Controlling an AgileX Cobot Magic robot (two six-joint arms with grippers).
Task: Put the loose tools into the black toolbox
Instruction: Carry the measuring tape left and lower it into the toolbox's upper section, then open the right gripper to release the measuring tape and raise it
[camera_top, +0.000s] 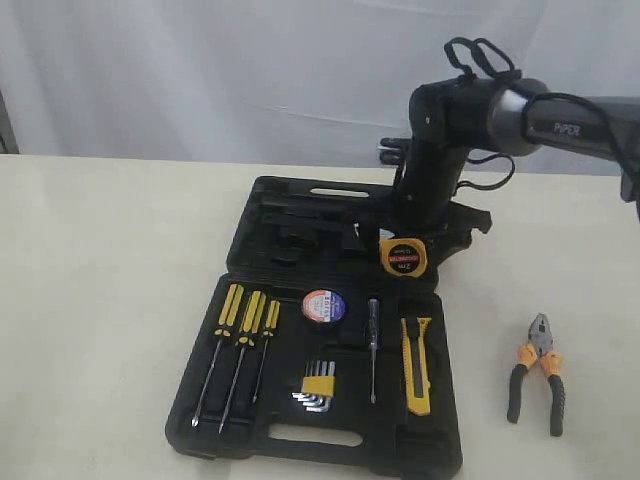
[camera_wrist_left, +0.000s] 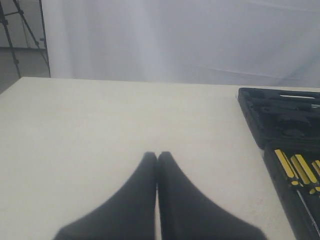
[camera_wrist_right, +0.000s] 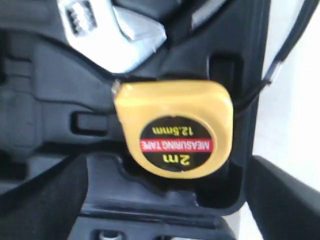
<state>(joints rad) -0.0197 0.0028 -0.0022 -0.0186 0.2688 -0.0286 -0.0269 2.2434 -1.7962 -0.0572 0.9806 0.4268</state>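
The toolbox (camera_top: 250, 440) lies open on the bench (camera_top: 100, 300). Its rear half holds the tape measure (camera_top: 403, 257); its front half holds screwdrivers (camera_top: 240, 335) left, tape roll (camera_top: 323, 306) centre, utility knife (camera_top: 417, 364) right. Pliers (camera_top: 537, 370) lie on the bench right of it.

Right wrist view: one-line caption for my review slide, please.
Open right gripper straddles the yellow tape measure, which lies in a recess of the black toolbox.

The smooth, glossy plastic shell of the yellow tape measure (camera_wrist_right: 175, 127) shines against the matt black moulded plastic of the toolbox (camera_top: 420, 450). Bare grey metal shows on the pliers (camera_top: 537, 372), lying on a pale matt surface (camera_top: 100, 300) before white cloth (camera_top: 200, 70).
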